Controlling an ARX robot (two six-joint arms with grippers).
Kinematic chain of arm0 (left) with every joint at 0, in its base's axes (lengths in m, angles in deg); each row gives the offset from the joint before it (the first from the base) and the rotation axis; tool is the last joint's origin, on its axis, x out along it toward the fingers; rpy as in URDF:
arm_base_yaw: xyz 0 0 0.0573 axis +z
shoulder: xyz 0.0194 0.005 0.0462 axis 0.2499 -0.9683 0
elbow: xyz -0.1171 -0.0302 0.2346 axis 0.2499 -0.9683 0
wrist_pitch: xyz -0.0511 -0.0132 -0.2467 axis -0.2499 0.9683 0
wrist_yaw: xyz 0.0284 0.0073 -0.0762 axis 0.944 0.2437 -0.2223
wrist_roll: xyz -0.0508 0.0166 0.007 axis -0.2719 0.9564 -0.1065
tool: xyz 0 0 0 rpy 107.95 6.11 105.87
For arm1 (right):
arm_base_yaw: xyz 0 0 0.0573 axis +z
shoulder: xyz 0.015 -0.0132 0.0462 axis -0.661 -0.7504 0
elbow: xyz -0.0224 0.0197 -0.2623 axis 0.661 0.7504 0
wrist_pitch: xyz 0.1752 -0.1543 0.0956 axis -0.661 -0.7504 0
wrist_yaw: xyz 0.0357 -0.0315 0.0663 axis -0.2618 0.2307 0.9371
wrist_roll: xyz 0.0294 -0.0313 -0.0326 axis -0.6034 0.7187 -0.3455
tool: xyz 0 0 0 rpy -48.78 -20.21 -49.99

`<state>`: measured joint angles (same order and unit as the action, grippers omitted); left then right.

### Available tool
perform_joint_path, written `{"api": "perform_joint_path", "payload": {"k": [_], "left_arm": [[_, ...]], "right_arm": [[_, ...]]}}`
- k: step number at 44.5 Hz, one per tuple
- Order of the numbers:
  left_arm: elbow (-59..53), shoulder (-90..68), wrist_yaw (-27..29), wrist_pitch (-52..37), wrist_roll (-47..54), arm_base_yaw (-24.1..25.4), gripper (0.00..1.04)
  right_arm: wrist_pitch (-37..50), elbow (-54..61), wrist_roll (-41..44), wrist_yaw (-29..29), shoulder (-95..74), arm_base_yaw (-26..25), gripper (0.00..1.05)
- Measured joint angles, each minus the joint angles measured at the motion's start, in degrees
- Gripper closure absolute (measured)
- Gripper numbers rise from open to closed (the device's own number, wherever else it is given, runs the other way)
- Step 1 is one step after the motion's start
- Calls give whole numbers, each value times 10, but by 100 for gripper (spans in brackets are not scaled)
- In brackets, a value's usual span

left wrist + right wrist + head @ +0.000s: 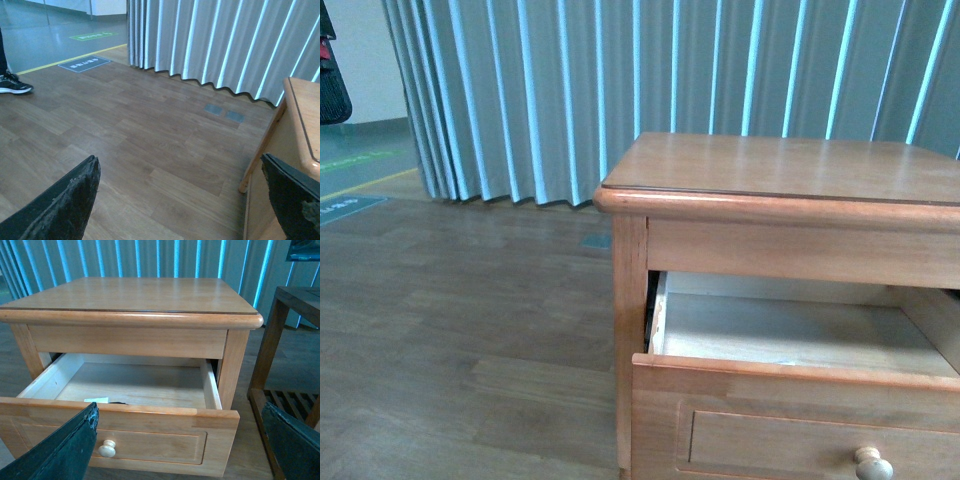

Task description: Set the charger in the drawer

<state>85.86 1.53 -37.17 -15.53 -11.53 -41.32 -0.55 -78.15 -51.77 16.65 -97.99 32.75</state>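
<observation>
The drawer (120, 440) of the honey-brown cabinet (130, 295) stands pulled out, its pale round knob (106, 448) on the front panel. Just behind that front panel, inside the drawer, a white edge and a bit of black cable show: the charger (96, 400), mostly hidden. My right gripper (180, 412) is open in front of the drawer, a little way off, with nothing between its fingers. The front view shows the open drawer (800, 335) from the front, with no charger visible. My left gripper (179, 165) is open over bare floor, beside the cabinet's left side (280, 150).
Blue-grey curtains (620, 90) hang behind the cabinet. A dark wooden slatted stand (285, 365) is close on the cabinet's right. Brown plank floor (125, 130) spreads to the left, with a floor sign (84, 63), a yellow line and someone's shoe (12, 85) far off.
</observation>
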Motion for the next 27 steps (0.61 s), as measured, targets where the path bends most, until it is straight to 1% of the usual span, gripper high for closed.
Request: {"api": "perform_joint_path", "payload": {"k": [6,7,8,9,10,12,13,15,16,23,26,27], "left_arm": [[0,0,-2,0,-5,0,6],[-3,3,-28,1,1,5,9],[-12,12,-92,1,15,16,14],[-19,19,-119,0,21,22,17],[-33,31,-168,-1,31,33,22],[-69,59,-242,-8,44,56,34],[-82,70,-261,-10,48,64,38],[-111,92,-287,-15,52,83,49],[-120,99,-293,-16,53,89,52],[-196,171,-347,-19,57,145,91],[-211,188,-358,-19,59,156,101],[-215,194,-362,-18,59,160,101]], "right_arm": [[0,0,0,-1,0,0,8],[0,0,0,-1,0,0,8],[0,0,0,-1,0,0,8],[0,0,0,-1,0,0,8],[0,0,0,-1,0,0,8],[0,0,0,-1,0,0,8],[0,0,0,-1,0,0,8],[0,0,0,-1,0,0,8],[0,0,0,-1,0,0,8],[0,0,0,-1,0,0,8],[0,0,0,-1,0,0,8],[0,0,0,-1,0,0,8]]}}
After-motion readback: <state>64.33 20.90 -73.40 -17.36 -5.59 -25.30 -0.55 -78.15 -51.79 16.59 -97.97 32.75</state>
